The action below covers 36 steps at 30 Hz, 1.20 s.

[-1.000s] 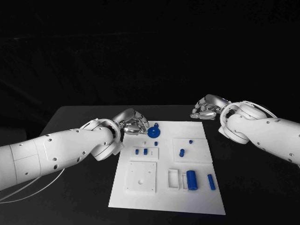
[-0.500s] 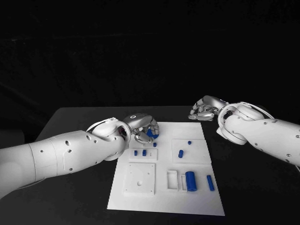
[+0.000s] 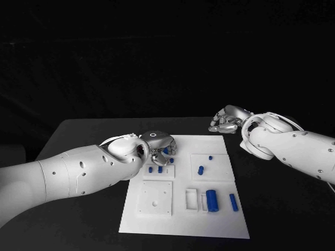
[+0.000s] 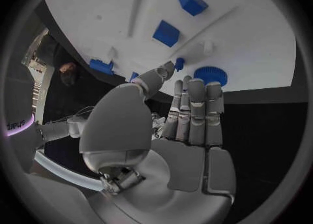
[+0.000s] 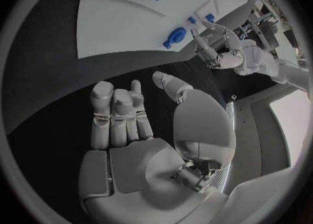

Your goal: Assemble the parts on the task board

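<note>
My left hand (image 3: 157,145) empty, fingers apart, hovered above gear (image 4: 210,74); right hand (image 3: 226,120) empty, farther, off board (image 3: 184,225).

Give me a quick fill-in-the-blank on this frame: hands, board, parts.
1. The task board is a plate of the colour ____.
2. The hand over the board's far corner, by the blue gear, is the robot's ____ hand.
3. The right hand hovers over the black table, past the board's far edge, and holds ____.
4. The small parts, such as the big cylinder, are of the colour ____.

Missing words: white; left; nothing; blue
</note>
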### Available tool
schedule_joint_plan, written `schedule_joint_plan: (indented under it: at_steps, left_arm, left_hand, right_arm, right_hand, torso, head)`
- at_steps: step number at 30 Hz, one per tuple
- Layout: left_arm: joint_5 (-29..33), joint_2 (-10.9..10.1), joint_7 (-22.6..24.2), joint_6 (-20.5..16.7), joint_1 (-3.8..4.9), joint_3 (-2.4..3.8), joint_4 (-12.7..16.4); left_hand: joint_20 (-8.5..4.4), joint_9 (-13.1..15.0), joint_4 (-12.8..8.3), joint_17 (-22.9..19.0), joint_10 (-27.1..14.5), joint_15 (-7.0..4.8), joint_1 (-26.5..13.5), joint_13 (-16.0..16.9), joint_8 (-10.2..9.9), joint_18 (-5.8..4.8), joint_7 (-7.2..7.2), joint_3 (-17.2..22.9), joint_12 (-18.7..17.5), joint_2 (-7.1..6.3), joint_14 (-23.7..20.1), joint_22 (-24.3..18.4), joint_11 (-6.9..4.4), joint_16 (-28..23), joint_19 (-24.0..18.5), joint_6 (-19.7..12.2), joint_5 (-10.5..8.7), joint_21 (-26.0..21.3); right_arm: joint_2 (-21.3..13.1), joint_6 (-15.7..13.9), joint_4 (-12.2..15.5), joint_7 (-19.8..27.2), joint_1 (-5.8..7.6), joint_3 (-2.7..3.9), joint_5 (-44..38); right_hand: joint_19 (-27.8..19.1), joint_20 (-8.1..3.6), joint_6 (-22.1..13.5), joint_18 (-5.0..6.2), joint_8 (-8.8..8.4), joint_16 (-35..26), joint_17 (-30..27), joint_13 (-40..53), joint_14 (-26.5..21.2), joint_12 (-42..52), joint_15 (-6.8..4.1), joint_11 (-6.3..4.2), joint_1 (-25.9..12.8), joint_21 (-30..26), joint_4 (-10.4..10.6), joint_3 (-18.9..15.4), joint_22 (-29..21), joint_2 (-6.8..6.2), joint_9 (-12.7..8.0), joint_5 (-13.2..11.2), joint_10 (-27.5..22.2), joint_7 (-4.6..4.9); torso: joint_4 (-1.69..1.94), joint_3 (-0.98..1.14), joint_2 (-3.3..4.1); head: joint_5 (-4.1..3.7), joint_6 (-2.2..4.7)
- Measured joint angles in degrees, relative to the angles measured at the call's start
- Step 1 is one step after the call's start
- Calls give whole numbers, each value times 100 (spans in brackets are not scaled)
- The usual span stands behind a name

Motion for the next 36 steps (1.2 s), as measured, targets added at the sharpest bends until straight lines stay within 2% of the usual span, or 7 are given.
schedule_joint_plan:
  at_steps: [5, 11, 16, 22, 26, 29, 36]
  left_arm:
    - [-72, 61, -27, 56, -12, 1, -88]
    - [-114, 110, -41, 79, -61, 2, -174]
    - [-129, 137, -45, 78, -73, 2, -215]
    - [-138, 155, -45, 78, -81, 2, -240]
    - [-138, 175, -45, 78, -97, 2, -266]
    - [-138, 198, -45, 78, -117, 2, -280]
    - [-133, 250, -49, 81, -127, 2, -349]
  left_hand:
    - [20, -31, 16, 8, -29, 0, 4, -26, 0, -2, 2, 16, -71, 4, 0, 0, 28, 20, 20, -2, 0, 0]
    - [21, -61, 44, 19, -29, 0, 70, -42, 0, -2, 1, 44, -106, 70, 0, -1, 28, 50, 19, -2, 0, 0]
    - [22, -84, 65, 21, -29, 0, 70, -59, -23, -2, 1, 32, -133, 69, 0, -1, 28, 62, 19, -2, 0, 31]
    - [22, -101, 106, 22, -29, 0, 75, -60, -23, -2, 1, 44, -157, 75, 0, 4, 27, 62, 19, -1, 0, 31]
    - [24, -123, 141, 35, 26, 0, 92, -60, -23, -2, 0, 32, -157, 91, 0, 4, -6, 90, 19, -1, 0, 31]
    - [32, -135, 157, 41, 64, 0, 61, -64, -23, -2, 0, 48, -157, 122, 0, 3, 13, 107, 28, -1, 0, 31]
    - [2, -161, 216, 53, 120, 18, 58, -65, -23, -2, 0, 22, -178, 170, 23, 3, 5, 138, 65, 0, 0, 54]
  right_arm:
    - [-5, -46, -7, 42, 0, 0, 52]
    - [-7, -123, -15, 123, 1, 0, 193]
    - [-8, -161, -16, 184, 1, 0, 298]
    - [9, -175, -14, 243, 1, 0, 391]
    - [11, -177, -15, 282, 1, 0, 448]
    - [18, -178, -24, 318, 1, 0, 501]
    - [27, -177, -27, 403, 1, 0, 636]
  right_hand:
    - [-217, 75, -165, 0, -67, -287, -132, -146, -166, -172, 74, 58, -24, -249, -13, 12, -39, 24, -14, 0, -144, 84]
    - [-1002, 404, -419, 3, -111, -1352, -636, -741, -756, -921, 258, 214, -54, -1201, -66, 130, -468, -7, -14, 22, -588, 256]
    - [-1187, 618, -489, 166, -111, -1933, -926, -1198, -842, -1224, 305, 286, -53, -1722, -111, 111, -741, -8, 40, 22, -700, 325]
    - [-1457, 888, -583, 312, -92, -2781, -1206, -1790, -915, -1540, 486, 385, -83, -2371, -111, 111, -1082, 23, 84, 22, -943, 379]
    - [-1909, 1071, -614, 365, -64, -3470, -1491, -2458, -1189, -2148, 756, 420, -107, -2829, -152, 152, -1282, 47, 95, 22, -980, 411]
    - [-2279, 1189, -630, 379, -31, -3934, -1698, -3020, -1427, -2697, 951, 534, -111, -3128, -181, 168, -1402, 55, 100, 22, -1001, 427]
    - [-2735, 1384, -663, 261, -32, -4598, -2052, -4044, -1713, -3510, 1197, 689, -42, -3553, -207, 142, -1551, 124, 72, 45, -884, 420]
  torso:
    - [2, -1, -2]
    - [2, -1, -3]
    - [2, -1, -3]
    - [0, 7, -4]
    - [1, 10, -5]
    - [4, 14, -5]
    - [6, 15, -5]
  head:
    - [-11, -12]
    - [-19, -17]
    - [-30, -23]
    - [-36, -27]
    - [-36, -33]
    - [-40, -35]
    - [-43, -42]
